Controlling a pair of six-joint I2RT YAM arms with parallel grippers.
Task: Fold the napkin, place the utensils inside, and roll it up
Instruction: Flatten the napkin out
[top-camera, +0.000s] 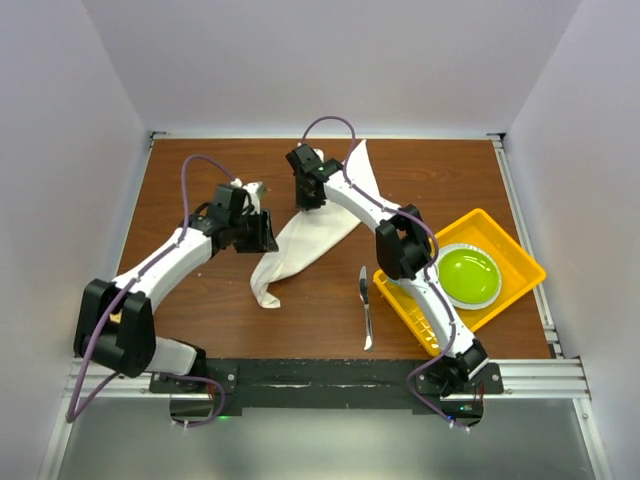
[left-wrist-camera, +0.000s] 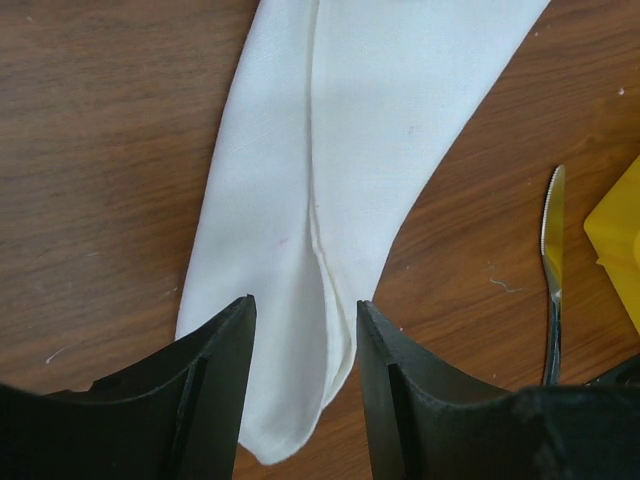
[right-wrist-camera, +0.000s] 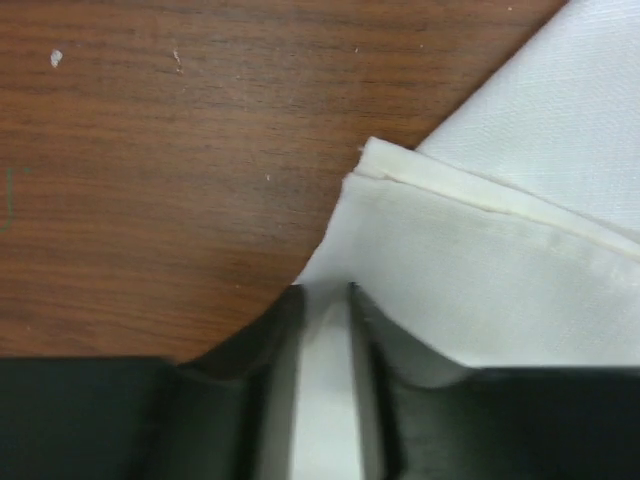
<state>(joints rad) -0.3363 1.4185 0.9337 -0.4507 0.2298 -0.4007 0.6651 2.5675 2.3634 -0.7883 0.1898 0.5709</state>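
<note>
Evidently folding is in hand: the right gripper (right-wrist-camera: 322, 305) pinches an edge of the napkin (top-camera: 310, 240), bunched mid-table from 1 to 7 o'clock; the left gripper (left-wrist-camera: 303, 310) gapes astride its 7 o'clock end. Next, the left should close so both can spread the cloth; the knife (top-camera: 366, 310) lies at its 4 o'clock

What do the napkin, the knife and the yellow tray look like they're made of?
Napkin: soft white cloth, matte, with a stitched hem and limp folds.
Knife: probably metal, silvery with a sheen.
Tray: likely plastic, uniform bright yellow.
</note>
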